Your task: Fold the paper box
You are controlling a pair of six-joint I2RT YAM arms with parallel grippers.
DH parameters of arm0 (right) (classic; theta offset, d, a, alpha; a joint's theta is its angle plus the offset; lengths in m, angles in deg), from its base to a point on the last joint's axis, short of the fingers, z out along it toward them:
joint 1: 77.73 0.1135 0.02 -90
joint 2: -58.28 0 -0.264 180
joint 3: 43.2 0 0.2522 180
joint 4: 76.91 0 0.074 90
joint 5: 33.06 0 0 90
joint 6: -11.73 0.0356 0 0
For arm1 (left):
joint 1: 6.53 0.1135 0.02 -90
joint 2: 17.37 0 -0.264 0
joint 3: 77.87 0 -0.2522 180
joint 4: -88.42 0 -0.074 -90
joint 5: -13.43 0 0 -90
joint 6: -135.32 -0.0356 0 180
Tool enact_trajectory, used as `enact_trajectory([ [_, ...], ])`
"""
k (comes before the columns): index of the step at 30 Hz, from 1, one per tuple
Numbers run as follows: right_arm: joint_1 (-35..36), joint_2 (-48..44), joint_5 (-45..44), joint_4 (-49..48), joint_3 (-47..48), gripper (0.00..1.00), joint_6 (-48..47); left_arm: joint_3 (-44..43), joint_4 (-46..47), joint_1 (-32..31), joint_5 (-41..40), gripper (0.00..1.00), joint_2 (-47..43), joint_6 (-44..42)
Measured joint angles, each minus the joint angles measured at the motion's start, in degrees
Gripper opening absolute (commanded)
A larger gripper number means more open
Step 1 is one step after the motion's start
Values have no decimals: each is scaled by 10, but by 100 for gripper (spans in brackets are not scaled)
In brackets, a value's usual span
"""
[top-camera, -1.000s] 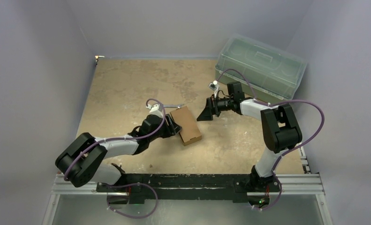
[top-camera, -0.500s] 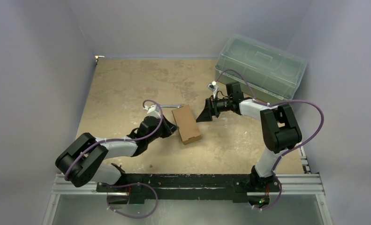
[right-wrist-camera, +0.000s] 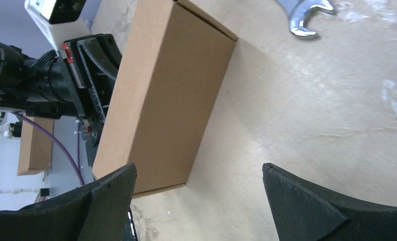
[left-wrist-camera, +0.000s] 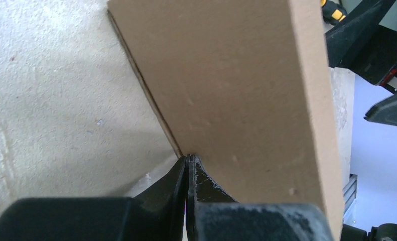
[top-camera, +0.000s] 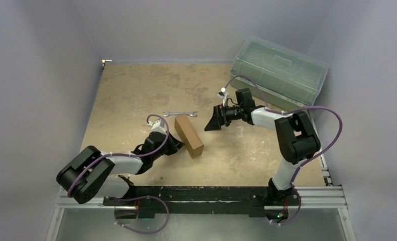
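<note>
We see the left pincer (left-wrist-camera: pixel 187 161) closed, its two fingers pressed together with no gap. The tips touch the lower long edge of the box (top-camera: pixel 188 136), where that edge meets the counter (top-camera: pixel 136 90). Perhaps a thin flap is caught between the tips, but the wrist view is too close for us to tell. We take it as closed on nothing and only pushing.

The right pincer (right-wrist-camera: pixel 199 173) is wide open and holds nothing. It is near the box on the opposite side and does not touch it.

So the box lies between the two pincers near the middle of the counter, and the left arm is the nearer one. From above, its long axis runs from far left to near right, across the line that joins the two pincers. It appears to stand tilted up on one long edge, with the broad face toward the right pincer.

The box is plain brown and looks already closed into a flat rectangular shape with clean corners. A wrench (top-camera: pixel 180 114) lies just beyond its far end.
</note>
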Motion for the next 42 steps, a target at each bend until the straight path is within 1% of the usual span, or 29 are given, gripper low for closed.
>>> enact_trajectory([
  [6,40,3,2,-4,0,99,3,12,-1,4,0,0,-8,4],
  [10,63,3,0,2,0,99,-8,15,-17,7,0,9,-40,4],
  [12,68,3,-3,5,0,98,-14,15,-40,7,0,16,-75,5],
  [14,68,3,-7,8,1,96,-18,16,-64,7,1,26,-117,4],
  [16,68,3,-14,11,2,93,-22,18,-102,7,0,40,-182,5],
  [18,67,3,-17,14,4,90,-26,19,-132,7,0,51,-248,4],
  [20,67,3,-18,16,7,89,-29,18,-150,7,2,58,-292,5],
  [23,70,3,-18,16,11,88,-33,10,-182,7,10,62,-315,4],
  [25,72,3,-18,16,11,88,-35,-4,-196,7,19,62,-299,2],
  [30,75,3,-18,21,12,88,-40,-38,-201,7,37,63,-218,-6],
  [33,75,3,-18,26,13,88,-42,-56,-201,7,41,56,-176,-10],
  [35,75,3,-18,29,13,88,-44,-62,-199,7,41,53,-164,-11],
  [37,75,3,-18,32,14,88,-44,-62,-198,7,40,39,-164,-12],
  [40,75,3,-18,37,15,88,-47,-62,-198,7,35,21,-171,-11],
  [42,75,3,-18,42,17,88,-49,-61,-200,7,27,15,-181,-11],
])
